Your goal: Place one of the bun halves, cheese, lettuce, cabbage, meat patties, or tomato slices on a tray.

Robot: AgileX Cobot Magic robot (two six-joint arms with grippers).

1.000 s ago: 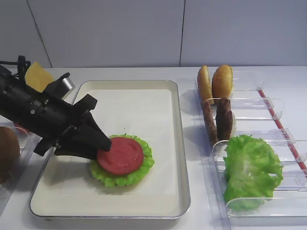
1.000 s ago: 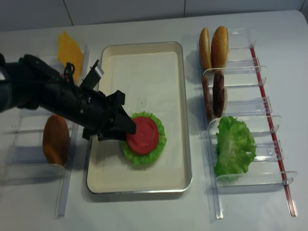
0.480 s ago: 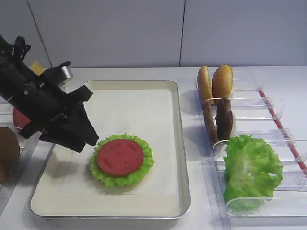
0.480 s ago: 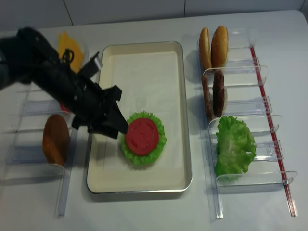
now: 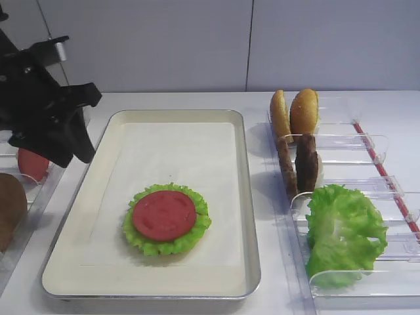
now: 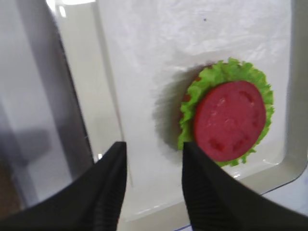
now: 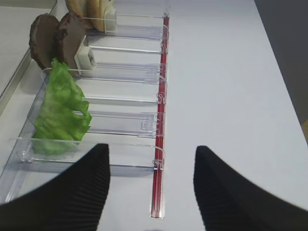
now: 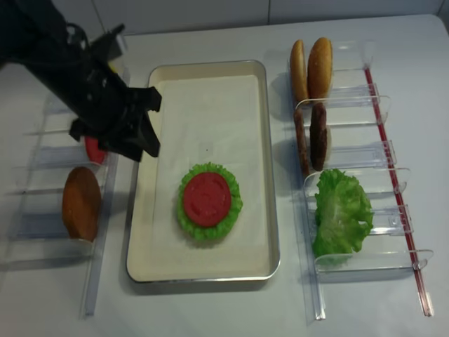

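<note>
Black arm [image 8: 70, 77] ends in ribbed black tool [image 6: 151, 187] fingers.

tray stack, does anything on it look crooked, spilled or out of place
Nothing stands out. The tomato slice lies flat and roughly centred on the round lettuce leaf, whose frill shows all around it, inside the tray. The open left pincer is clear of the stack.

Matte red tomato slice [image 5: 164, 214] on frilly green lettuce [image 5: 167, 220], both plastic-looking. The tray [image 5: 247, 197] shows a thin shiny metal rim and white paper liner. Clear glossy plastic racks [image 5: 367, 147] hold rough dark patties [image 5: 306, 163]; the ribbed black fingers [image 7: 79, 192] look like rubber, perhaps.
</note>
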